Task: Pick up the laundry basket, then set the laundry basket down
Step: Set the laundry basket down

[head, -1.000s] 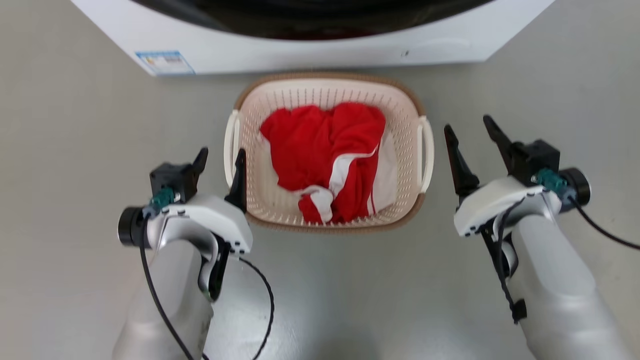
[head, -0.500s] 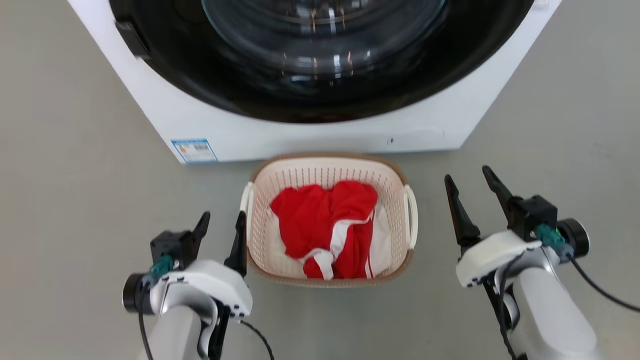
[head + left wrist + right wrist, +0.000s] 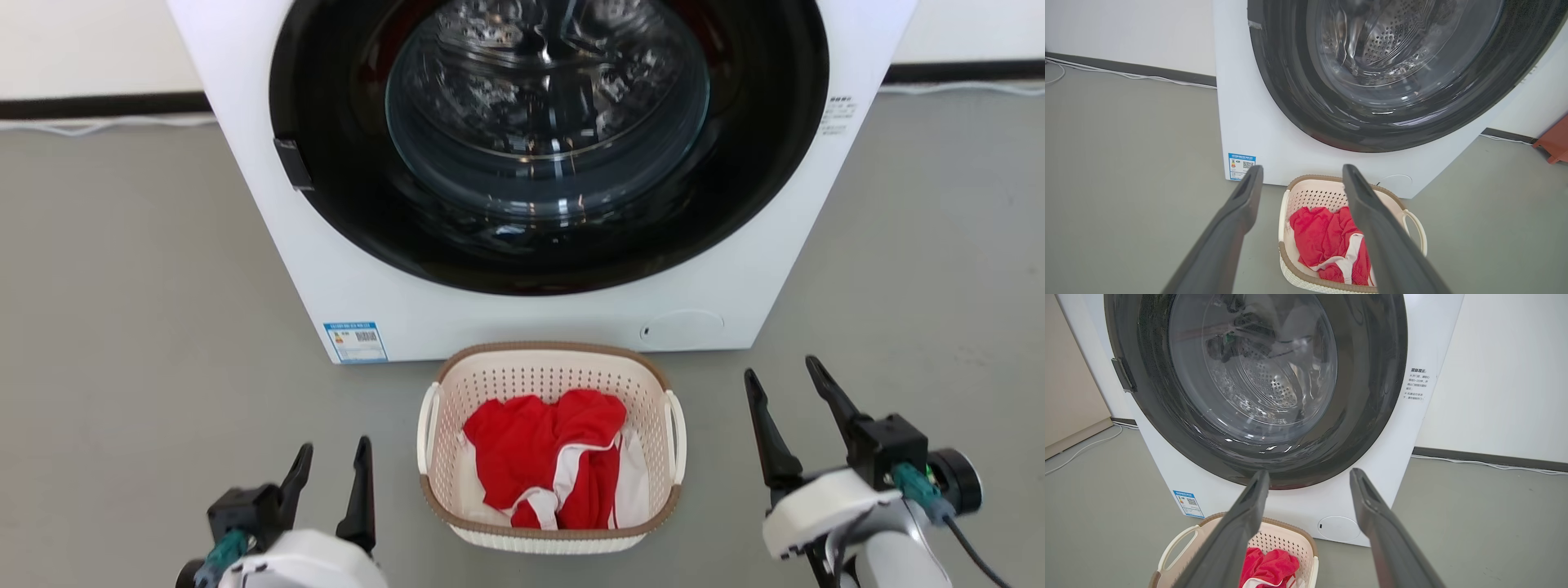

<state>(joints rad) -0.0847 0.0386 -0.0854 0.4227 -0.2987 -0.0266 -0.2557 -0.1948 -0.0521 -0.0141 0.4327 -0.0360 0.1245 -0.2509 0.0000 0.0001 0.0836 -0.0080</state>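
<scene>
We count one laundry basket, with two white handles and one red and white garment inside, on the floor just before one washer. Two grippers, the left gripper and the right gripper, stand spread at each side of the basket, not touching it. The washer's top is cut off, the garment's kind is unclear
</scene>
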